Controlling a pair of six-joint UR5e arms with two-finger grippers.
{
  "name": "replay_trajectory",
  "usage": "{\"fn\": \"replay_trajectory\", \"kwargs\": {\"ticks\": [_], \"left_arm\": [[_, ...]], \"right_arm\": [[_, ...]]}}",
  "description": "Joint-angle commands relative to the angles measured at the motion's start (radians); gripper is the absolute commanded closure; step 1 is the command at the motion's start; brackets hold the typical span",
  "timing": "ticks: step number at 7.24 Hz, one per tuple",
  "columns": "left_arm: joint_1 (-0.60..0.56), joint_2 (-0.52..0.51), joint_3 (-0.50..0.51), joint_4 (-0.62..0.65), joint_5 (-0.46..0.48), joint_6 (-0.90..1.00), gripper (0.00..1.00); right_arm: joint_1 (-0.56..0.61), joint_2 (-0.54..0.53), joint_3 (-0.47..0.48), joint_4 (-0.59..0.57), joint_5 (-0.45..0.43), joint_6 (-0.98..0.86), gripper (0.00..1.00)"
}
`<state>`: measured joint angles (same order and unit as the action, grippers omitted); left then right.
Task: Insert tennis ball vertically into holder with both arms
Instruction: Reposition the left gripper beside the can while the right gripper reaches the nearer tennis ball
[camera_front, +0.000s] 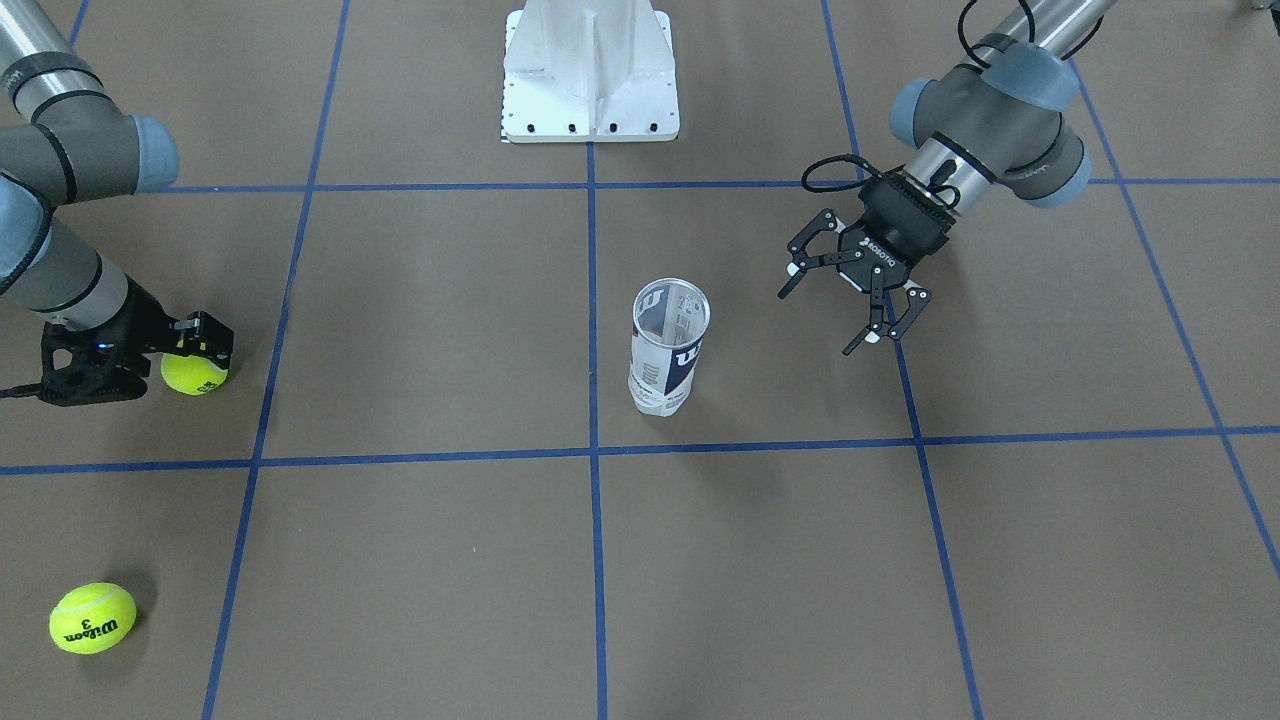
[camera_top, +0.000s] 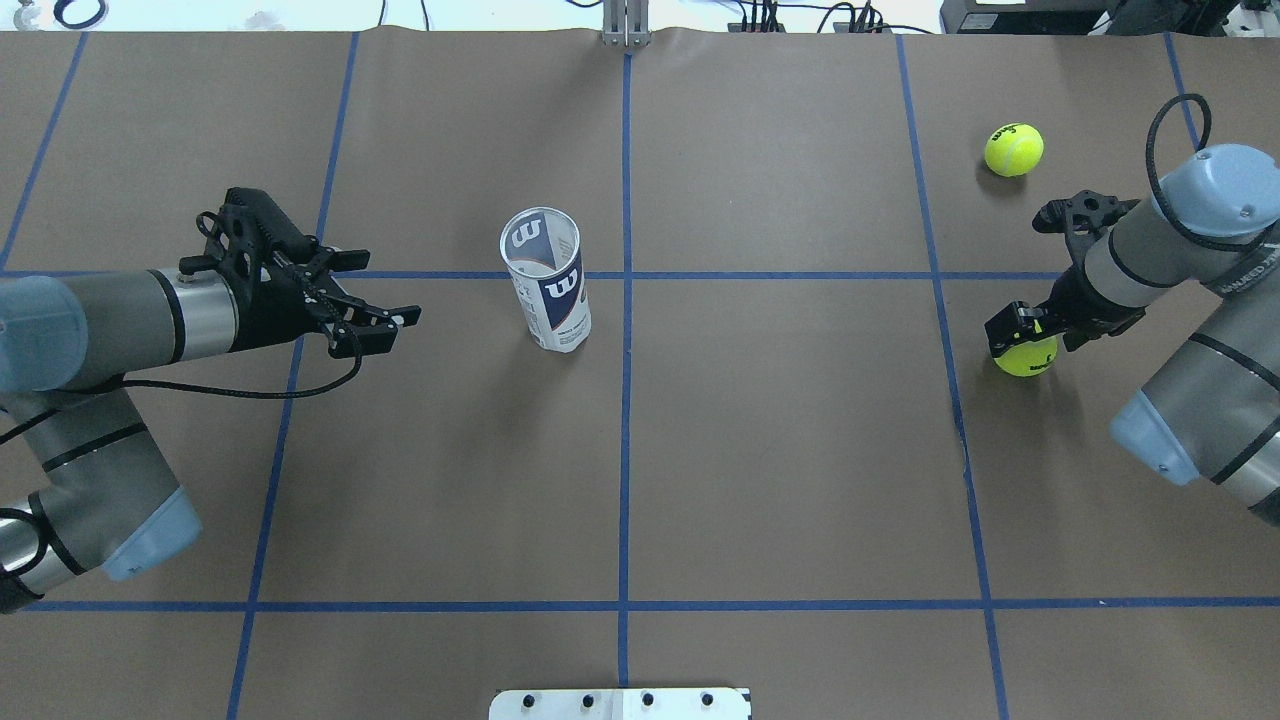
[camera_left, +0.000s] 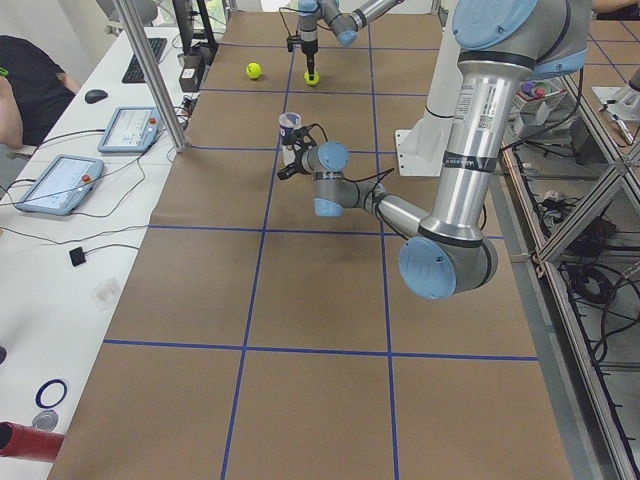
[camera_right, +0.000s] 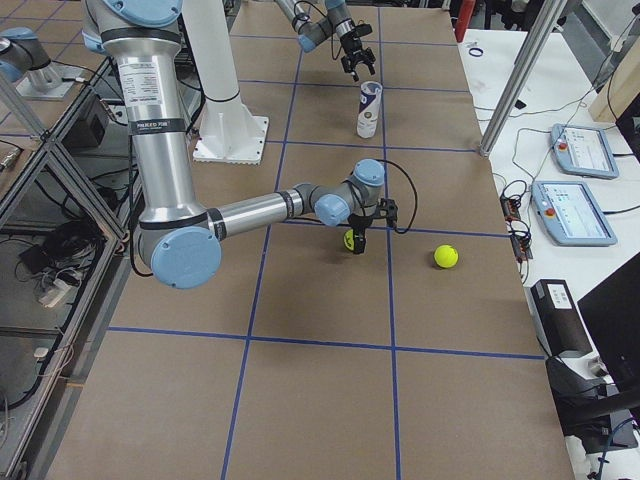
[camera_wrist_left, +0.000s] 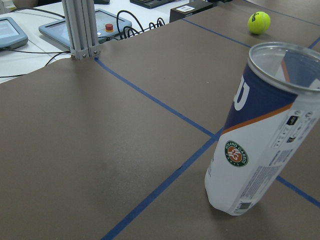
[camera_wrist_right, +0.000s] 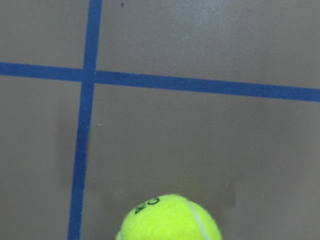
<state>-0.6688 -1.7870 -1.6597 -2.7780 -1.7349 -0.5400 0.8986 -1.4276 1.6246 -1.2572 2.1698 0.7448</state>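
Progress: an early stage is judged, since nothing is seen inside the holder (camera_front: 668, 350) through its open mouth.
Holder: stood upright on the table (camera_front: 760, 560), mouth up, just ahead of the left gripper (camera_front: 832, 320) but apart from its fingertips.
Left gripper: spread wide, nothing held, pointed at the holder's side.
Right gripper (camera_top: 1020, 335): set low over a tennis ball (camera_front: 194, 373), fingers at either side of it. Whether the ball is clamped cannot be told.
Tennis ball: at the right gripper's fingertips, well apart from the holder.
Second ball (camera_front: 92, 618): loose on the table, near the right gripper.
Remaining: the holder is to be steadied, and the ball lifted, carried across and dropped in from above.
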Motion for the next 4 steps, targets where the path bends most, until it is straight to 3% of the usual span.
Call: {"fn": "replay_trajectory", "kwargs": {"ticks": [1, 2, 4], "left_arm": [[0.0, 0.0, 0.0, -0.002, 0.0, 0.0, 0.01], [0.0, 0.0, 0.0, -0.002, 0.0, 0.0, 0.01], [0.002, -0.012, 0.005, 0.001, 0.0, 0.002, 0.01]], "right_arm": [[-0.003, 0.001, -0.005, 0.001, 0.008, 0.011, 0.55], [0.0, -0.001, 0.001, 0.002, 0.007, 0.001, 0.96], [0.022, -0.001, 0.035, 0.002, 0.033, 0.001, 1.0]]}}
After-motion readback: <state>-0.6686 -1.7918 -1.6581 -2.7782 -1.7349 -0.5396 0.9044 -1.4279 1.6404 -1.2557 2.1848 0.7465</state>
